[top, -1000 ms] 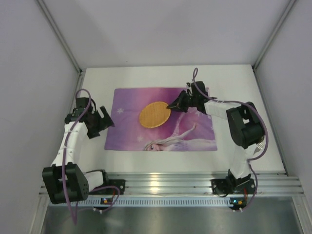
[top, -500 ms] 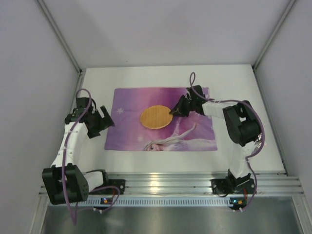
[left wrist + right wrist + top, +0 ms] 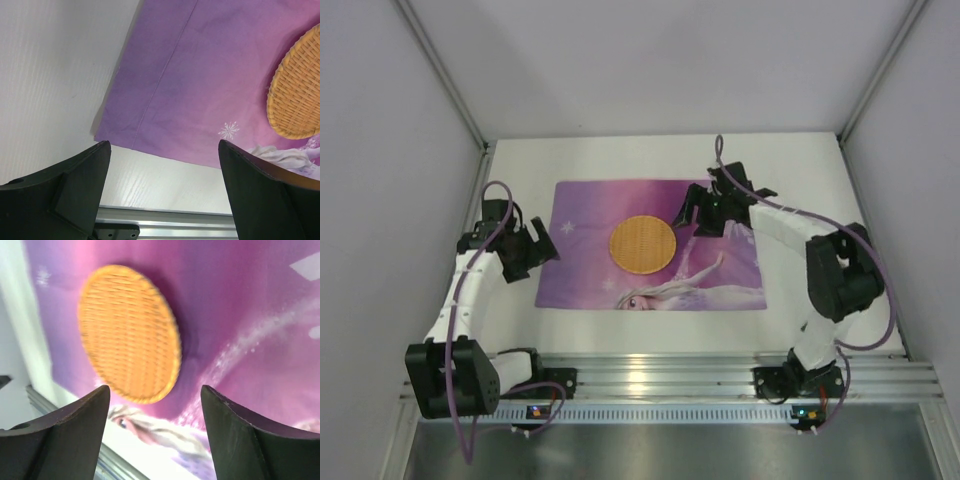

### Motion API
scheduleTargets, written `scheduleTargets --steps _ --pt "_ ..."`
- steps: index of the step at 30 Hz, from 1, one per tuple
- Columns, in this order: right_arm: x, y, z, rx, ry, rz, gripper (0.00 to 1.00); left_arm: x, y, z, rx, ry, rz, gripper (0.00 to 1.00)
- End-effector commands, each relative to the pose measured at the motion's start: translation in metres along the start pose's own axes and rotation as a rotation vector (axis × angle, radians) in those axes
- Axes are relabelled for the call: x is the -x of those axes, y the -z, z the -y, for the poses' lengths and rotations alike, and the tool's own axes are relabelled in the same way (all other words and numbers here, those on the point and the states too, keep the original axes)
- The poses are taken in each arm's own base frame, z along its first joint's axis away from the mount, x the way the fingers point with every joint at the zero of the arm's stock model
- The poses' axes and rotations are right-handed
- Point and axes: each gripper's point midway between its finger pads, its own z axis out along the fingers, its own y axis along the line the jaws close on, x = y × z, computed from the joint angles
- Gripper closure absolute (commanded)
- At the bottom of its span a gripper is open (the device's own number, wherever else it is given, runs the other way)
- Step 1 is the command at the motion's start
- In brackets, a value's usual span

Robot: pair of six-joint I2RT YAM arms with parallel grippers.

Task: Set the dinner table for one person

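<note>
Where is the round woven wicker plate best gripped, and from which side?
Judging by its pose, at the rim. The round woven orange wicker plate lies flat on the purple cloth placemat, thin, with no handle. The open right tool is nearest its right edge, so coming from that side seems best.

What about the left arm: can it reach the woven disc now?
Probably yes. The left gripper is open at the left edge of the placemat, only bare cloth lies between it and the woven disc, and the right gripper hangs open beside the disc, not over it.
</note>
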Motion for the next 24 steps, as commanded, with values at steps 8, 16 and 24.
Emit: scheduleTargets --steps 8,16,24 --pt "0.041 0.195 0.164 -0.393 -0.323 0.333 0.23 0.004 -0.001 0.006 -0.023 -0.018 0.034 0.06" --pt "-0.023 0.261 0.288 -0.749 -0.716 0.268 0.25 -0.003 -0.005 0.013 -0.039 -0.045 0.003 0.06" --pt "-0.047 0.296 0.334 -0.988 -0.843 0.243 0.27 -0.007 -0.004 0.018 -0.045 -0.067 0.0 0.06"
